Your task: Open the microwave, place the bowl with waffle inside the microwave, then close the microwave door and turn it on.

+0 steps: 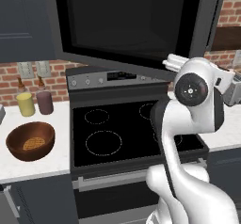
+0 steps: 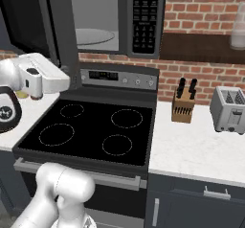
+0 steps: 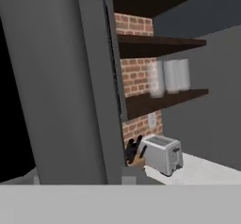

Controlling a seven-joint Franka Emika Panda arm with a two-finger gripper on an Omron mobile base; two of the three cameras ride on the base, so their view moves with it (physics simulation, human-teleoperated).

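— Already, in the left base view, you have the microwave door (image 1: 136, 20) swung wide; the bowl (image 1: 30, 140) with its waffle (image 1: 34, 144) sits on the counter (image 1: 47, 164) left of the stove (image 1: 127, 131).

— And the right view?

— The microwave (image 2: 103, 18) cavity shows its turntable (image 2: 93, 36). Your gripper (image 2: 36, 96) hangs beside the door edge.

— Hand view?

— Door frame close; a toaster (image 3: 162, 155) beyond. Claw released or clenched, I cannot tell. Back clear of the door before you reach for the bowl.
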